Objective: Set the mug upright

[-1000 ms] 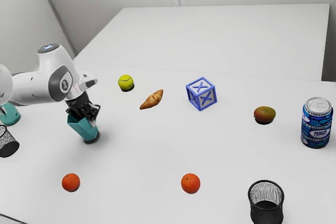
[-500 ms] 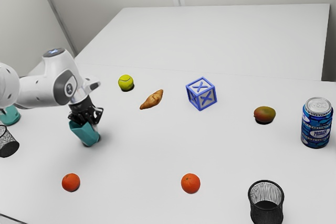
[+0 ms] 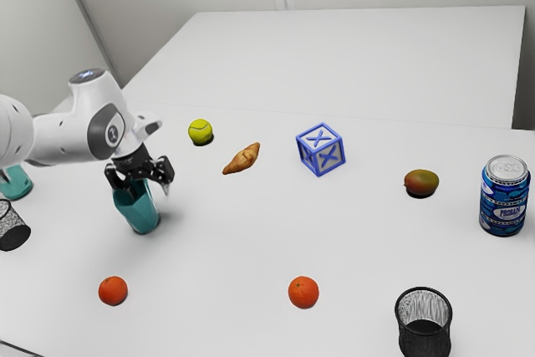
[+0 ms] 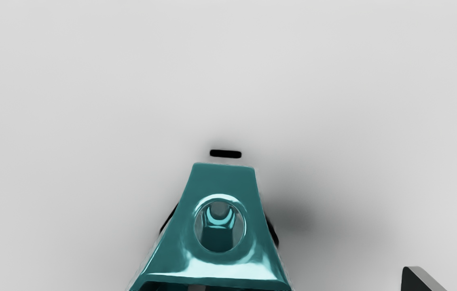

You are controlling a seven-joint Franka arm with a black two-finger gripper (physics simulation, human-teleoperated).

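The jaws stand spread and released, one finger [image 4: 418, 279] well apart from the teal mug [image 3: 142, 211]. The mug is just below the jaws, at the desk [image 3: 251, 248]; I cannot tell whether it is fully upright. Beyond the jaws lies a tennis ball [image 3: 200, 131].

Teal mug leaning, mouth end raised

The glossy teal, flat-sided mug [image 3: 144, 211] narrows from its wide mouth to a smaller lower end. It leans rather than standing straight, its mouth end up and tipped toward the exterior view's left; the mouth is partly hidden. It is at the exterior view's left part of the white table [image 3: 217, 248]. The wrist view shows a round opening [image 4: 219, 226] in its shiny surface, with a bright curved edge.
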